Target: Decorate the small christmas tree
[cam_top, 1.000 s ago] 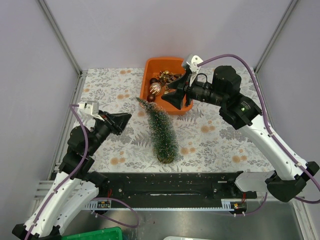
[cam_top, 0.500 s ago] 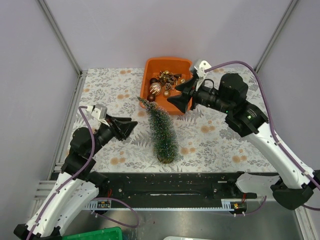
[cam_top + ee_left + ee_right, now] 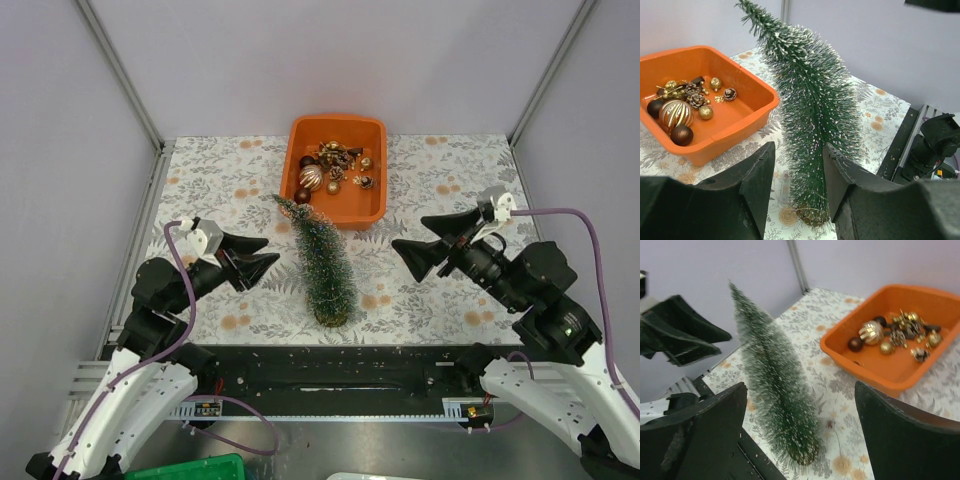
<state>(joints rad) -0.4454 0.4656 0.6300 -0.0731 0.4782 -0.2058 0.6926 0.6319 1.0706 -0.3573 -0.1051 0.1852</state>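
The small christmas tree [image 3: 322, 262] stands on its round base at the table's front middle, dark green with white tips. It also shows in the left wrist view [image 3: 812, 115] and the right wrist view [image 3: 775, 385]. No ornament shows on it. My left gripper [image 3: 265, 250] is open and empty just left of the tree, whose lower part shows between its fingers [image 3: 798, 150]. My right gripper [image 3: 408, 232] is open and empty to the tree's right, well apart from it [image 3: 801, 390]. Gold and brown ornaments [image 3: 325, 172] lie in the orange tray [image 3: 337, 119].
The orange tray [image 3: 747, 117] sits at the back middle, just behind the tree's tip. A small dark item [image 3: 829, 424] lies on the floral cloth beside the tree's base. A black rail [image 3: 330, 365] runs along the near edge.
My right gripper has pulled back from over the orange tray to the right front, open and empty. My left gripper has moved a little right toward the tree. The tree has not moved.
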